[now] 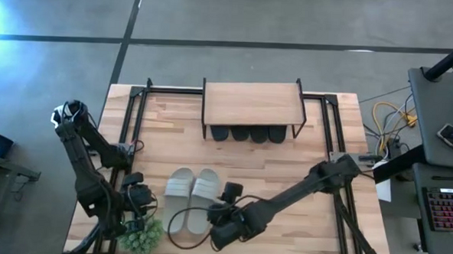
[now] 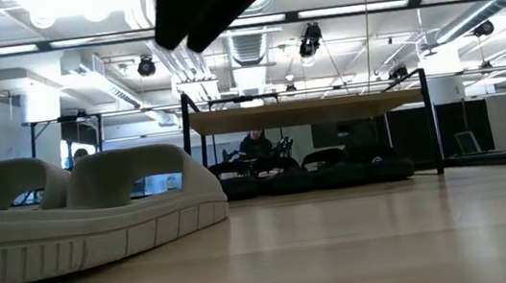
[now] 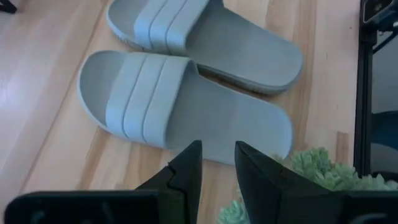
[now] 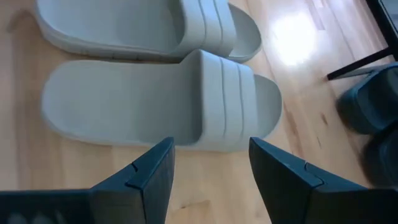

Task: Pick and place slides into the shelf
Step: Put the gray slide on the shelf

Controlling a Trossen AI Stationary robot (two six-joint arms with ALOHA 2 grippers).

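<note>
The pale grey-white slides lie side by side, soles down, on the near middle of the table, large at the left of the low view. The black slides sit in a row under the shelf, whose plank top also shows in the low view. My left gripper hovers open with a narrow gap, just left of the left pale slide. My right gripper is part open, just right of the right pale slide, above the table. Neither touches a slide.
A small green plant stands at the near edge beside my left gripper and shows in the left wrist view. A black metal frame runs along the table's left, right and far sides. Bare wood lies between the pale slides and the shelf.
</note>
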